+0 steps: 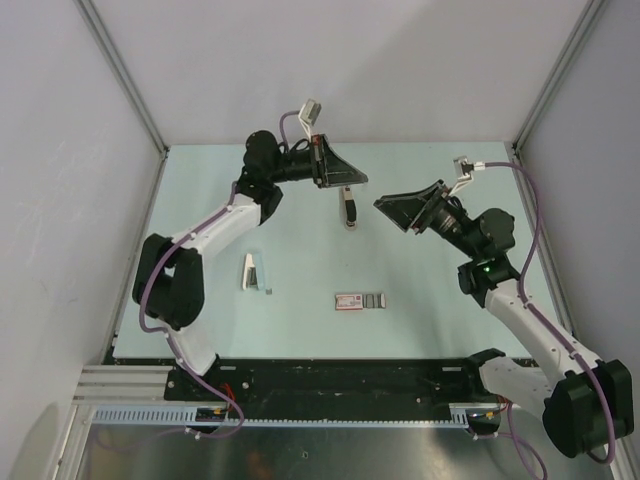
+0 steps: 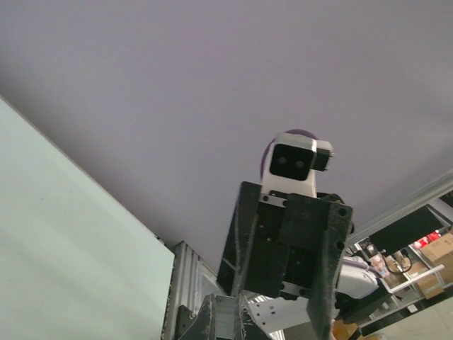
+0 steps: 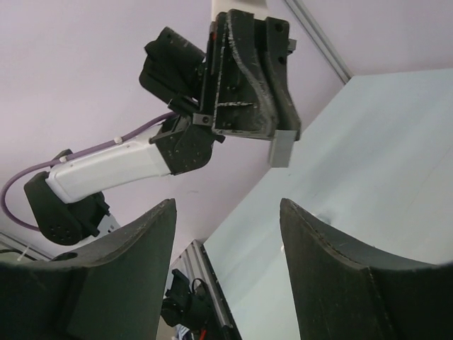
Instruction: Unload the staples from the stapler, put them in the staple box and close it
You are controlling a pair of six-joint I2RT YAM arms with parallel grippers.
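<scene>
My left gripper (image 1: 353, 184) is raised over the far middle of the table and is shut on a small grey piece; the stapler (image 1: 348, 210), a slim dark and silvery bar, lies on the table below. In the left wrist view the small grey piece shows between the shut fingers. In the right wrist view the held piece is a short grey stub (image 3: 281, 147) below the left gripper (image 3: 282, 133). My right gripper (image 1: 390, 215) is open and empty, facing the left gripper from the right with a small gap between them; it also shows in its own view (image 3: 226, 207). I cannot make out a loose strip of staples.
A flat pink-and-white box (image 1: 348, 300) lies in the near middle with small dark grey blocks (image 1: 375, 300) beside it. A white wedge-shaped piece (image 1: 251, 272) lies at the near left with a tiny bit (image 1: 268, 291) next to it. Walls enclose the table (image 1: 450, 300).
</scene>
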